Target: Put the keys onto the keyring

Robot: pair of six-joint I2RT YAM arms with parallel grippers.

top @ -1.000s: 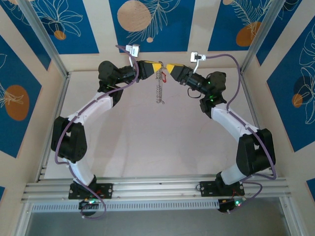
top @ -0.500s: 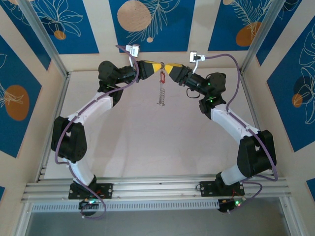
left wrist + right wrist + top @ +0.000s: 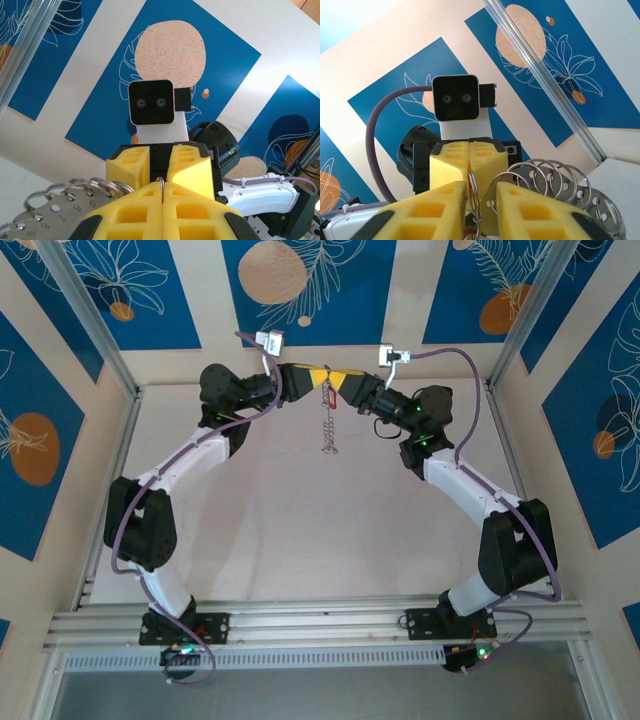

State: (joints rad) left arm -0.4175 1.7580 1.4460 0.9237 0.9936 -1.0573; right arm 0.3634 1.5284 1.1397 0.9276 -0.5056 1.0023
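Arms high, tip-to-tip; left gripper point(image 3: 318, 374) tight on keyring point(image 3: 327, 428), right gripper point(image 3: 341, 379) seemingly ajar.

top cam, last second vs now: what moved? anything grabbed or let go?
The right gripper slid left until its yellow fingers meet those of the left gripper. Its fingers narrowed around the top of the keyring, but the right wrist view shows a gap, so no firm grip yet. The red key shifted slightly left. Unchanged: the left gripper is shut on the keyring, which hangs straight down.
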